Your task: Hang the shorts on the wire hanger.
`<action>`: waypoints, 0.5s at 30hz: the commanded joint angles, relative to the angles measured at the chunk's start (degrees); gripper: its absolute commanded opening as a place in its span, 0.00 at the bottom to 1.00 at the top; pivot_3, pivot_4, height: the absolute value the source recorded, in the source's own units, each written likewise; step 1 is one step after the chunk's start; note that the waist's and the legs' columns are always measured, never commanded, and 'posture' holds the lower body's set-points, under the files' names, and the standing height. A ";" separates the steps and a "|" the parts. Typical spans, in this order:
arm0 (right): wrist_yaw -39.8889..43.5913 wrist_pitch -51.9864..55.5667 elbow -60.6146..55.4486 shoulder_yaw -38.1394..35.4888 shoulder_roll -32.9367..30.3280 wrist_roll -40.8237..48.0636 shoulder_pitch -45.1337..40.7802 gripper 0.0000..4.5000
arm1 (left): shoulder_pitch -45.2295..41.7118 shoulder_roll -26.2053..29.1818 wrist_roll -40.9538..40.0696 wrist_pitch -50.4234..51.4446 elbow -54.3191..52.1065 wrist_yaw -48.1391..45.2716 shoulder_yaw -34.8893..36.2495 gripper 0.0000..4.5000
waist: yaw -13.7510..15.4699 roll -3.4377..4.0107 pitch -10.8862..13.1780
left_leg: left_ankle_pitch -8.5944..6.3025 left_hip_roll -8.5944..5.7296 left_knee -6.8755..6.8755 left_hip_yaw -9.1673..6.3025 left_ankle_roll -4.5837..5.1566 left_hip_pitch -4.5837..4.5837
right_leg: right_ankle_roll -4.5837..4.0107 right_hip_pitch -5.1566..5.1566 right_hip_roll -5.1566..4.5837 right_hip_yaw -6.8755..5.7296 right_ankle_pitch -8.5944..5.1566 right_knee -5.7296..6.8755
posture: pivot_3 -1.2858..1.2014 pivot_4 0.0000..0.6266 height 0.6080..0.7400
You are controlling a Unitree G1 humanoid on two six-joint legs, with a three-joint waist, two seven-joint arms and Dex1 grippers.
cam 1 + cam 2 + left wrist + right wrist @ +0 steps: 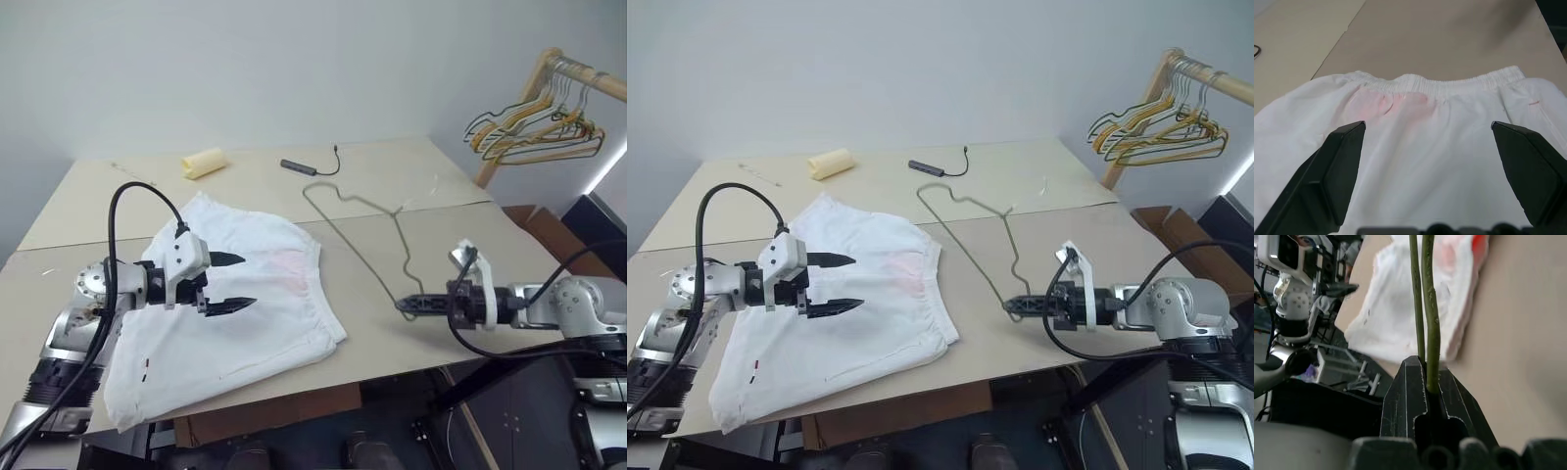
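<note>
The white shorts (257, 315) lie flat on the left part of the table, elastic waistband toward the middle and a faint pink patch (1386, 104) near it. My left gripper (236, 282) hovers just above them, open, with nothing between its black fingers (1342, 166). The thin grey-green wire hanger (338, 235) is held up above the table right of the shorts, hook toward the far side. At the table's front edge my right gripper (407, 305) is shut on its near corner. In the right wrist view both wires (1430, 308) run out of the closed jaws.
A pale yellow roll (204, 163) and a dark adapter with a cable (300, 166) lie at the table's far side. A wooden rack with several coloured hangers (534, 127) stands at the right, with a cardboard box (549, 230) below it.
</note>
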 commanded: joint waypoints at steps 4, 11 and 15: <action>13.62 -0.08 12.65 13.55 -6.59 -6.05 -4.17 0.00 | 0.59 1.80 0.30 -1.86 -2.20 -1.38 1.24 0.99 | -0.09 0.00 0.00 | 0.00 0.00 0.04 0.08 0.00 0.08 | 0.04 0.04 0.01 0.09 -0.02 0.02 | 0.51 0.00 1.00; 21.31 -6.53 19.08 20.69 -5.95 -13.19 -7.20 0.00 | 0.41 2.03 0.48 -1.14 -2.23 -1.26 1.13 0.99 | -0.05 0.03 0.02 | 0.00 0.00 0.06 0.10 0.00 0.07 | 0.14 -0.01 0.03 0.11 -0.05 0.10 | 0.51 0.00 1.00; 22.93 -8.06 21.92 21.33 -4.15 -15.72 -8.78 0.00 | 0.36 2.14 0.28 0.37 -2.63 -0.93 1.29 0.99 | -0.05 0.03 0.02 | 0.00 0.00 0.07 0.11 0.00 0.09 | 0.14 0.00 0.04 0.12 -0.04 0.11 | 0.52 0.00 1.00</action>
